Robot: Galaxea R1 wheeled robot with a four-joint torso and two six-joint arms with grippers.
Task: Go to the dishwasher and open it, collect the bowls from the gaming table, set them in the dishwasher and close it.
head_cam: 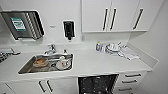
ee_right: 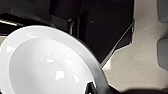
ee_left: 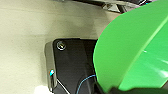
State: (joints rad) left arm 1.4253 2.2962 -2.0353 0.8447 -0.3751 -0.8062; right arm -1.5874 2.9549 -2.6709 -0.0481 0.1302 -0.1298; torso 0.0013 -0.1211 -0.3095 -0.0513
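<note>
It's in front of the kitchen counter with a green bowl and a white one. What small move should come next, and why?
Probably lower one bowl toward the open dishwasher. Its dark inside shows just below the counter, and the green bowl and white bowl each sit close up at a wrist, seemingly carried.

Open dishwasher [head_cam: 97, 84] at lower centre, dark inside; bare counter [head_cam: 105, 63] above; sink [head_cam: 46, 63] at left crowded with dishes [head_cam: 62, 63].

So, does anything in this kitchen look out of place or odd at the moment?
Nothing looks spilled or broken. The dishwasher under the white counter stands open, its dark inside showing. The sink holds unwashed dishes. More dishes sit on the counter near the right corner.
</note>
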